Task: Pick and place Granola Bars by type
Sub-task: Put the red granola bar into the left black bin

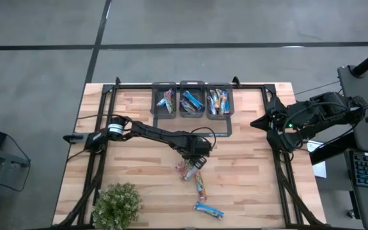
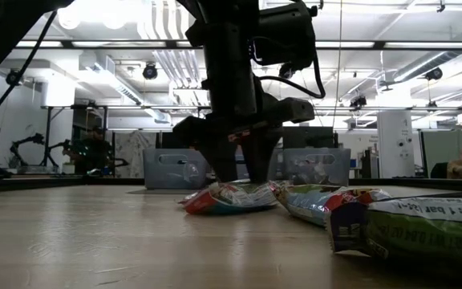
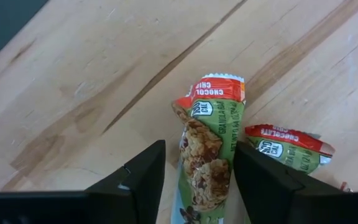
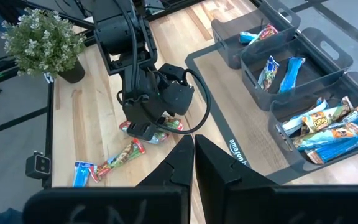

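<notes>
Overhead view: the left gripper (image 1: pixel 195 163) was lowered to the table (image 1: pixel 248 166) just below the picture's centre, its fingers (image 3: pixel 143 177) spread on either side of a green-and-red granola bar (image 3: pixel 211 149) lying flat — not yet pinched, wood visible between finger and wrapper. A second green bar (image 3: pixel 288 147) lay just beside the first. Two more bars lay lower in the frame: a multicoloured one (image 1: pixel 200 184) and a blue one (image 1: pixel 208 209) nearest the bottom edge. Three dark bins (image 1: pixel 193 99) at upper centre held sorted bars. The right gripper (image 4: pixel 193 152) was shut and empty, parked at the table's right edge. A potted plant (image 1: pixel 116 204) stood at lower left.
</notes>
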Motion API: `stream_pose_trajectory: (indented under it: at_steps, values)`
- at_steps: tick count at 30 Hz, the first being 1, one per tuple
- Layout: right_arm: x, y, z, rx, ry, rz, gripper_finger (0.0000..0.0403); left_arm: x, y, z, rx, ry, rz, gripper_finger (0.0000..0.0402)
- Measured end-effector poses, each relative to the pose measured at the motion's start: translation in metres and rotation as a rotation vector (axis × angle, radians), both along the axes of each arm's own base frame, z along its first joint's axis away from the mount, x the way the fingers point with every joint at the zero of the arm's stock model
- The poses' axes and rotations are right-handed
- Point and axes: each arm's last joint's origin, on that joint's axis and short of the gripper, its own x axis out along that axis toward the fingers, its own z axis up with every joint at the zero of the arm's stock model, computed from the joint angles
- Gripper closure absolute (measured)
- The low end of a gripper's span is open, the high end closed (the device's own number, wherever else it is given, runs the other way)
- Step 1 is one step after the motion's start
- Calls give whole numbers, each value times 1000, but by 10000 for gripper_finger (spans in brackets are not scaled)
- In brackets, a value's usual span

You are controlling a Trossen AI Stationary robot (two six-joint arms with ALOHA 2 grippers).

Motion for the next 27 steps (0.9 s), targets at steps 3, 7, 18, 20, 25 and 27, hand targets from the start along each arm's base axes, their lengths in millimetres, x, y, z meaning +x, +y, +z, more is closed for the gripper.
stream_pose_trajectory:
  at_steps: [3,7,18,20,25,27]
  values:
    - [0,0,0,1,0,-1,394,0,0,0,-2,1,-5,244]
    - [0,0,0,2,0,-2,394,0,0,0,-3,1,-6,257]
    - [0,0,0,2,-1,-2,394,-3,0,-8,-19,15,-11,262]
    - [0,0,0,2,-1,-2,394,-4,0,-10,-21,19,-9,262]
    - [0,0,0,2,0,-3,394,-4,0,-9,-23,13,-10,262]
    - [0,0,0,2,-1,-3,394,-3,0,-9,-26,11,-10,262]
